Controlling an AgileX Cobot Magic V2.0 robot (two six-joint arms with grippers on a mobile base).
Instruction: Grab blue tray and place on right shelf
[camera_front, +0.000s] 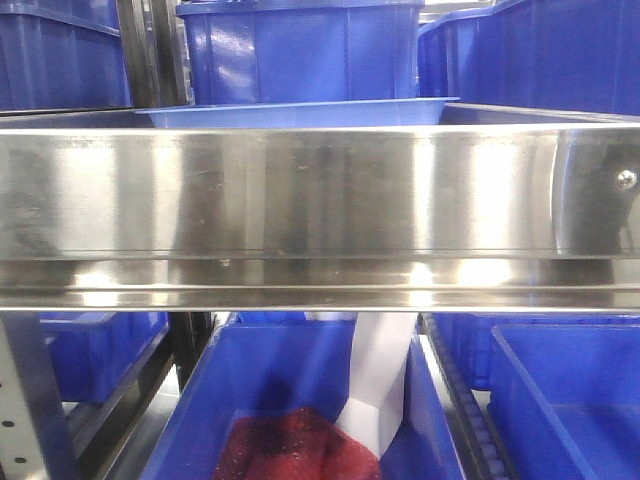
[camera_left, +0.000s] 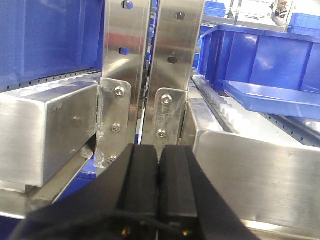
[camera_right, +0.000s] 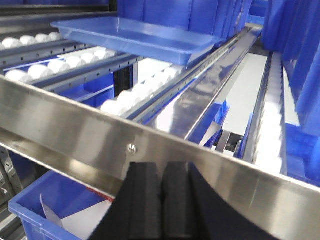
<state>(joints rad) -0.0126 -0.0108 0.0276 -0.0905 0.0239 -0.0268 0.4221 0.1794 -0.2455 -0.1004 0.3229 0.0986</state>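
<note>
The blue tray (camera_right: 135, 37) sits on the white rollers (camera_right: 135, 92) of the middle shelf (camera_front: 320, 190), just behind its wide steel front lip and in front of a deep blue bin (camera_front: 300, 50). Neither arm touches it. The left gripper (camera_left: 159, 180) hangs before the shelf's uprights (camera_left: 150, 75), jaws pressed together, empty. The right gripper (camera_right: 162, 200) hangs just below the lip, jaws likewise together.

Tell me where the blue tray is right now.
The blue tray sits on the white rollers of the steel shelf, behind its front lip. In the front view it is centre, just before a deep blue bin; neither gripper touches it.
</note>
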